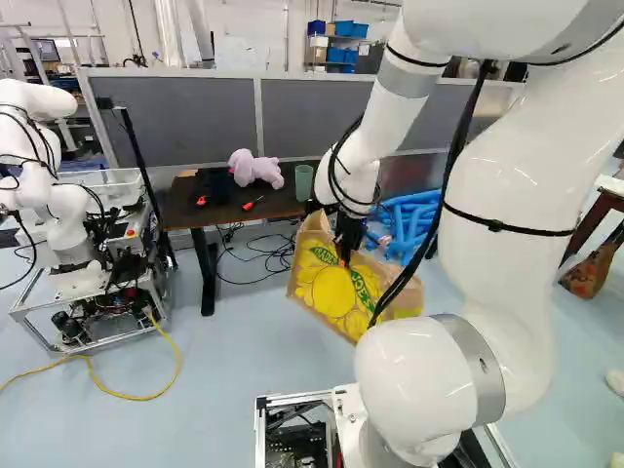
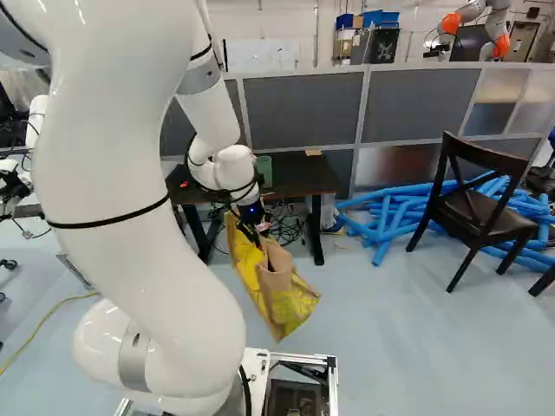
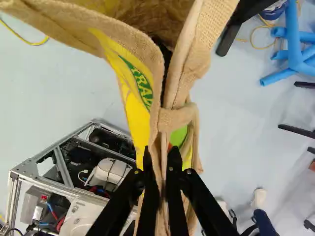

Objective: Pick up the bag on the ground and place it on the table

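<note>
The step in hand looks like the carry: the bag (image 1: 334, 292) hangs tilted from the hand (image 3: 161, 158), apparently clear of the floor (image 1: 229, 390) and on the near side of the table (image 1: 282, 207). The hand is drawn narrow, its two fingers pinching the bag's upper edge between them. The next move likely calls for more height, so the sagging bottom clears the tabletop's edge, then a reach forward and a gentle lowering, without knocking the green cup (image 1: 304, 183) or plush toy (image 1: 255, 169).
</note>
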Robot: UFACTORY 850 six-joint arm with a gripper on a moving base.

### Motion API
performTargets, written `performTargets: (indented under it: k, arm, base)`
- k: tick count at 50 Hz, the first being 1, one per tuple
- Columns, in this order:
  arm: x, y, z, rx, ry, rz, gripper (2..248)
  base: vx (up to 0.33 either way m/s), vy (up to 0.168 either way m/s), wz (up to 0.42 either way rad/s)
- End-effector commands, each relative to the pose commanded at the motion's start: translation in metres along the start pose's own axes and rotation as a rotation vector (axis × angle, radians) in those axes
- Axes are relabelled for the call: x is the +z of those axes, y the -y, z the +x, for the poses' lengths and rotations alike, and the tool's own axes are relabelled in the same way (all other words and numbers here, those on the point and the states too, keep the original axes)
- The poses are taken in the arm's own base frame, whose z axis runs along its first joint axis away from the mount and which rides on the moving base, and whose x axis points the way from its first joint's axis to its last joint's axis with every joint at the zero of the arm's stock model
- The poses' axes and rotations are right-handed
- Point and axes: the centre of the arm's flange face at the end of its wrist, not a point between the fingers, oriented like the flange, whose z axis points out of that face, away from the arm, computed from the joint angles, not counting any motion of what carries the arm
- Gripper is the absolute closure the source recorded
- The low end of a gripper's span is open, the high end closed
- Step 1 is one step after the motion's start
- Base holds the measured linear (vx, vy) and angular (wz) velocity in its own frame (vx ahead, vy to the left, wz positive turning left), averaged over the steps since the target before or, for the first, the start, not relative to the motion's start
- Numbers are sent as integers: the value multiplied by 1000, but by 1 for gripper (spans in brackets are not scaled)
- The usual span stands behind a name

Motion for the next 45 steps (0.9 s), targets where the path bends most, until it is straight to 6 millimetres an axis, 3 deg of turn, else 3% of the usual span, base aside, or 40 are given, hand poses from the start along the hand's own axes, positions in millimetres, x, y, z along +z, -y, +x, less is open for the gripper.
performTargets:
  k: [45]
  arm:
    - [-64,-12,-4,129,-23,15,228]
  base:
    - [0,0,0]
